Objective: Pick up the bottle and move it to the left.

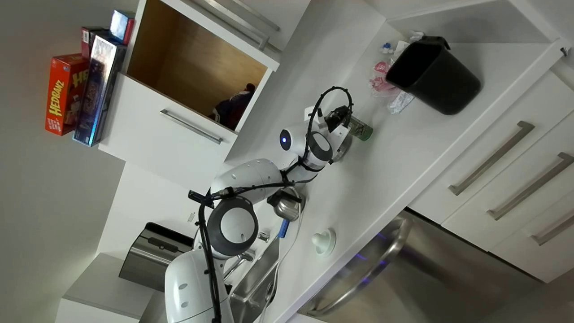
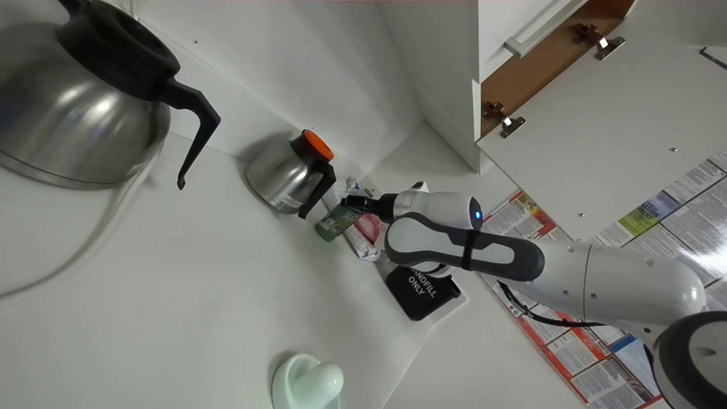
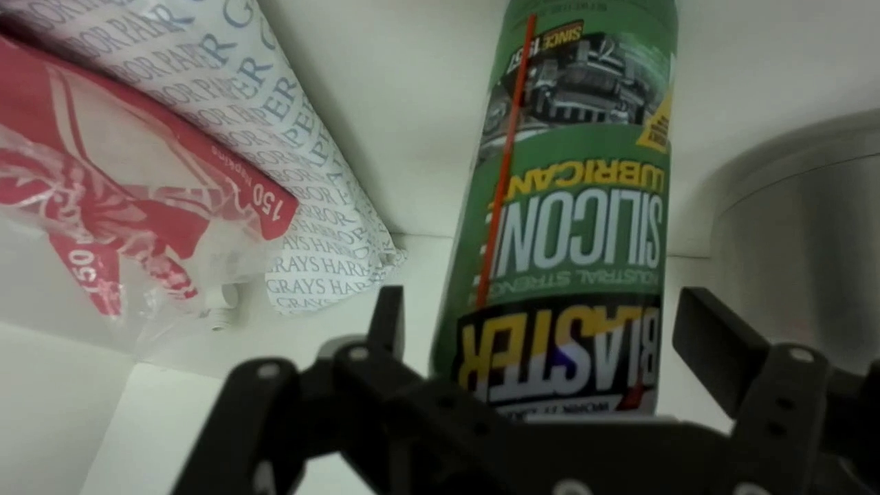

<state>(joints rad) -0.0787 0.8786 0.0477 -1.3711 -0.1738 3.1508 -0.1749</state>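
Bottle (image 3: 574, 220) near the orange-lidded coffee pot (image 2: 279, 175) is probably stiff and kinda slick, so I'd squeeze it mid-body, though the tool (image 3: 543, 328) is spread wide either side of it, gripping nothing.

In an exterior view the white counter (image 1: 381, 179) slants across the frame, carrying a black bin (image 1: 448, 85) at upper right, a red-and-white napkin pack (image 1: 380, 85) and a paper-wrapped bundle (image 1: 400, 103) just to its left, the green bottle (image 1: 361, 129) nearer the centre, and a knobbed mint-green dish (image 1: 331, 244) at lower centre (rather close to the front edge). In an exterior view an orange-lidded steel carafe (image 2: 278, 173) stands on it left of upper centre, while another carafe (image 2: 79, 125), cropped, fills the upper left and a white cord (image 2: 85, 250) curves from beside it to the left border.
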